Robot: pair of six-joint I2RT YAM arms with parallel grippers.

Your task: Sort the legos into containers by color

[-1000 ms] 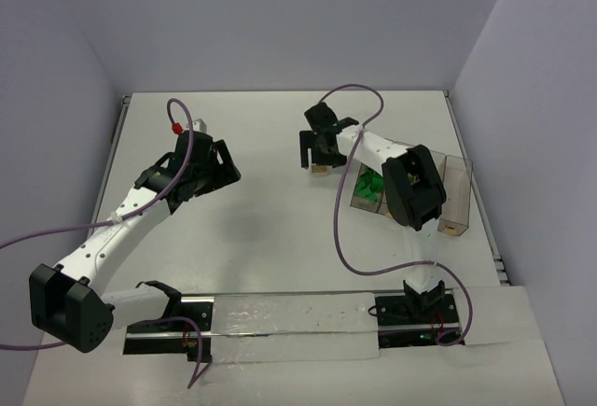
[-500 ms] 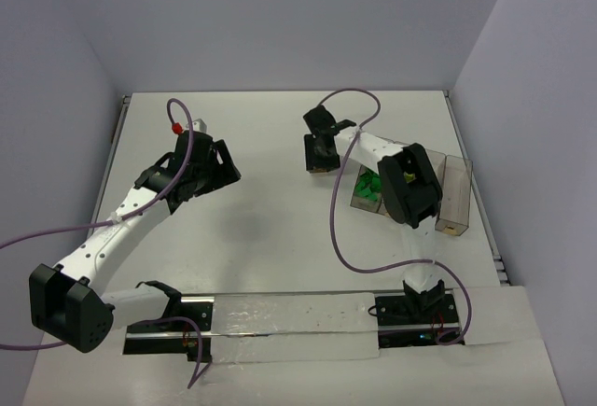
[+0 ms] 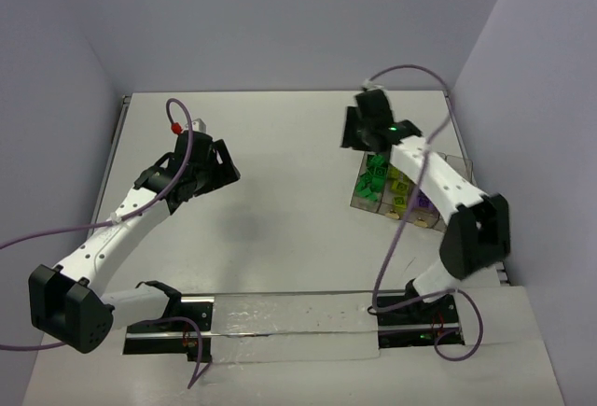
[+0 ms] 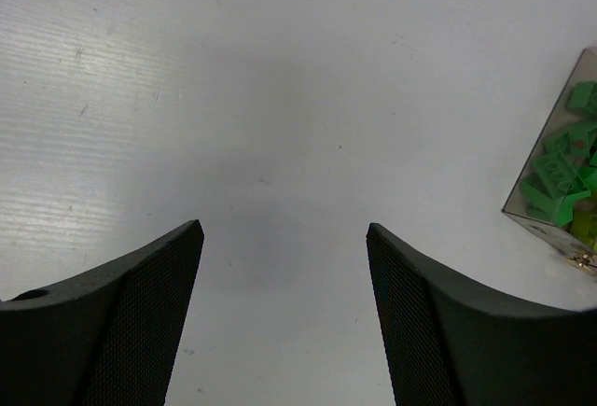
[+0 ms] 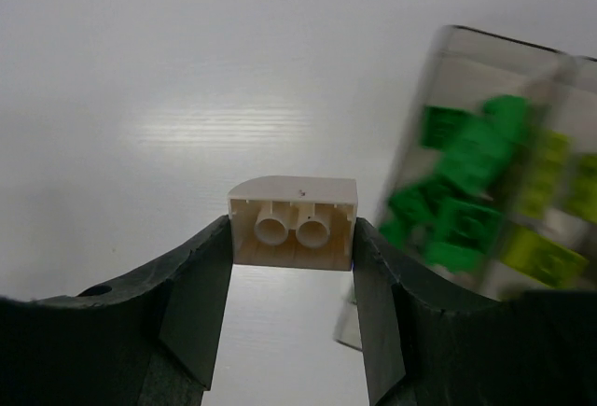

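Right hand (image 5: 292,249) reaches far out, clamping a beige brick (image 5: 292,208) near the bins (image 5: 417,98); left hand (image 4: 282,233) hovers agape, empty.

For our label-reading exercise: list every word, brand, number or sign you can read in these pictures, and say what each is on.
None: no readable text in any view.
The tan brick, held in the right end effector, is unmarked on the side shown.
The green bricks in the bins are too blurred to tell.
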